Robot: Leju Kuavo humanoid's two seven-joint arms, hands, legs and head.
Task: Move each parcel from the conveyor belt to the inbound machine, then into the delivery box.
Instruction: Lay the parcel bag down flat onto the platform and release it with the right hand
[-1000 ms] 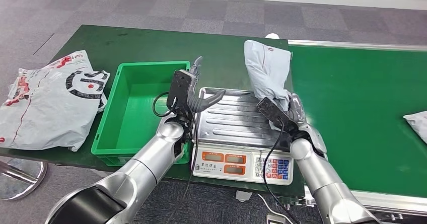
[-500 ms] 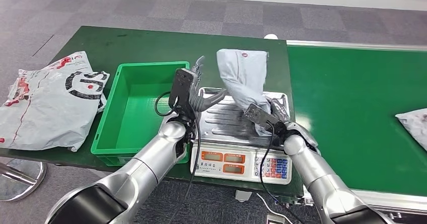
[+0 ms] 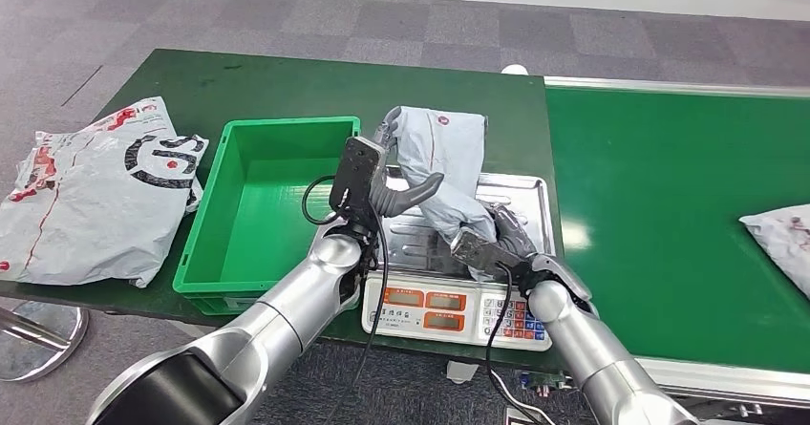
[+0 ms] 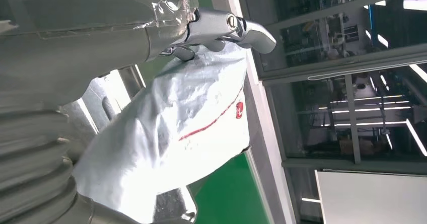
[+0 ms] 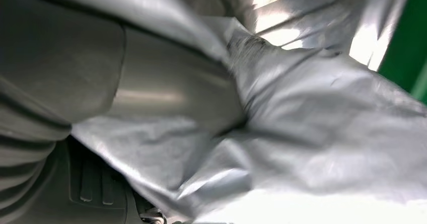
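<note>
Right hand [image 3: 504,244]: grips the lower end of the grey parcel [image 3: 441,162] above the scale's steel tray [image 3: 521,201].
Left hand [image 3: 387,179]: fingers spread, holding nothing, thumb against the parcel's side.
Parcel: tilted, upper end toward the green bin [image 3: 250,210].
Belt [image 3: 669,205]: another parcel [image 3: 778,239] at its right edge.

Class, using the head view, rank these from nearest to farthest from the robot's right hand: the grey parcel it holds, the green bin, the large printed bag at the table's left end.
1. Grey parcel: in the right hand itself, over the scale.
2. Green bin: left of the scale, beyond the left hand.
3. Large printed bag: far left end of the table.
</note>
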